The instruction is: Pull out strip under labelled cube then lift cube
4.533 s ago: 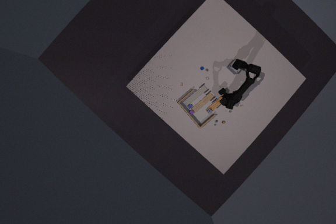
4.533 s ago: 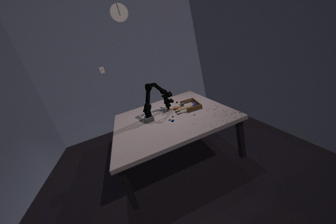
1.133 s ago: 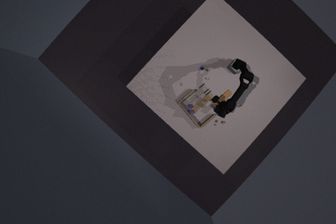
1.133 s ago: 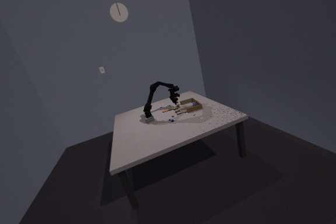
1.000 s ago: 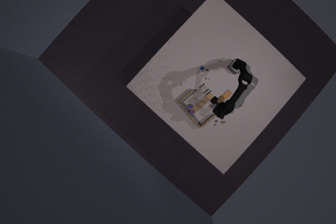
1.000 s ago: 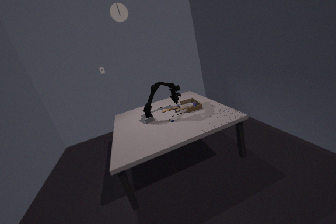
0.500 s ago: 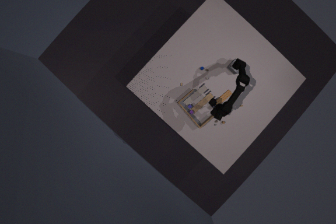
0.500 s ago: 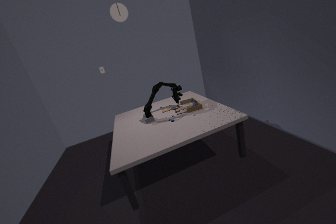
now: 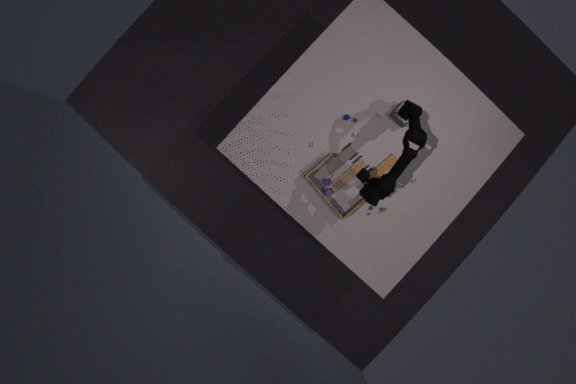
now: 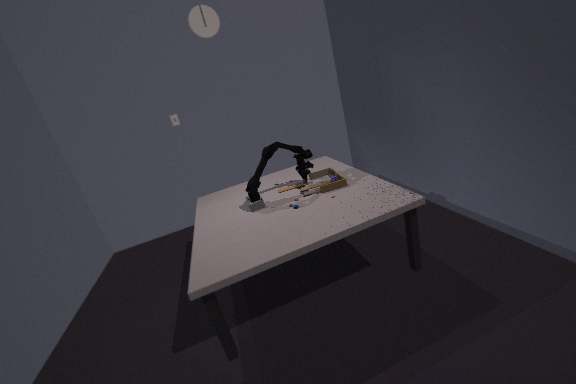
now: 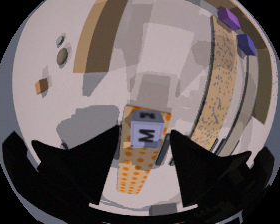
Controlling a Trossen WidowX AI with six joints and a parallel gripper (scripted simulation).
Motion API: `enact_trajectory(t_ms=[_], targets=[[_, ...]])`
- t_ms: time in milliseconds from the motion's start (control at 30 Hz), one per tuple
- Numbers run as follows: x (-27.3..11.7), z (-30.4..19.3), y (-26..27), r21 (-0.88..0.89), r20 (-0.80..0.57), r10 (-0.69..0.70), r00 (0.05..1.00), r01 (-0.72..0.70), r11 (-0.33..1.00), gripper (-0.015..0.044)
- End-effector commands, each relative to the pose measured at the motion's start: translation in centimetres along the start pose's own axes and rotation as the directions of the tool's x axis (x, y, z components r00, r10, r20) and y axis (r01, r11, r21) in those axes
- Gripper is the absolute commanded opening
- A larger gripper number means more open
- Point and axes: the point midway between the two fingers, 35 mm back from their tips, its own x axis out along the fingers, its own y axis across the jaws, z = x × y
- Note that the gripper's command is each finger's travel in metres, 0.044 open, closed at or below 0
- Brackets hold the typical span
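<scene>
The labelled cube (image 11: 147,131), pale blue-grey with a dark M, appears to rest on the far part of the orange-dotted strip (image 11: 129,184) (image 9: 386,164) (image 10: 290,189). That strip lies flat between dark guide rails, mostly on the robot's side of the open wooden box (image 9: 324,197) (image 10: 334,186) (image 11: 93,45). My gripper (image 11: 144,132) (image 10: 305,180) is partly open and points down, with one fingertip at each side of the cube. Gaps show between the fingertips and the cube. In the top view the arm hides the cube.
A speckled tan strip (image 11: 218,85) (image 9: 352,173) and a grey strip (image 9: 346,155) lie beside it. A purple cube (image 11: 228,18) (image 9: 328,192) and a blue-violet cube (image 11: 246,44) (image 9: 326,182) are in the box. A small orange block (image 11: 41,86), pebbles (image 11: 62,56) and a blue object (image 9: 346,117) lie outside.
</scene>
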Motion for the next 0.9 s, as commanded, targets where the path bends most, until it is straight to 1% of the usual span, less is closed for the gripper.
enact_trajectory(t_ms=[0, 367, 500, 733, 867], targets=[[0.7, -0.1, -0.1, -0.003, -0.002, -0.004, 1.0, 0.004, 1.0, 0.025], [2.1, -0.2, -0.1, -0.003, -0.002, -0.005, 1.0, 0.005, 1.0, 0.025], [1.8, -0.1, 0.0, 0.0, -0.002, -0.001, 1.0, 0.001, 1.0, 0.0145], [1.8, -0.1, 0.0, 0.0, -0.002, -0.001, 1.0, 0.001, 1.0, 0.0098], [1.6, -0.3, -0.1, 0.0, -0.002, -0.001, 1.0, 0.001, 1.0, 0.0]])
